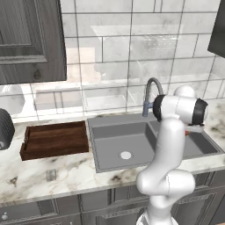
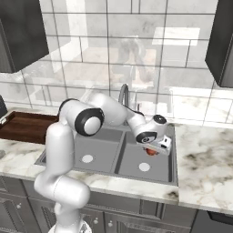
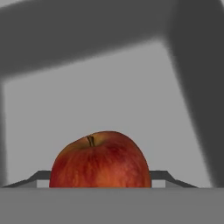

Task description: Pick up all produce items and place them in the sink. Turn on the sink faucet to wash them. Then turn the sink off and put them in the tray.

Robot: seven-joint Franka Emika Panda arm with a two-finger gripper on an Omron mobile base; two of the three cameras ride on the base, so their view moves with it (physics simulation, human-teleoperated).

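The gripper (image 2: 153, 151) hangs over the smaller, right-hand basin of the sink (image 2: 102, 143), above the basin floor and near its back right corner. Its jaws are closed on a red apple (image 3: 100, 160): in the hand view the apple sits between the finger tips, stem up, with the grey basin floor and walls behind it. From the right base view the apple (image 2: 151, 152) peeks out red under the white hand, clear of the pale drain (image 2: 144, 167) below it and of the basin's right wall.

The faucet (image 1: 150, 93) rises at the back rim of the sink, near the divider between the basins, just behind the arm's forearm. The larger basin lies open to the left, its drain (image 1: 125, 154) bare.

The wooden tray (image 1: 55, 139) rests on the marble worktop (image 1: 44, 176) just beside the sink's left rim, its long side toward the front edge. A band of worktop runs between tray and front edge
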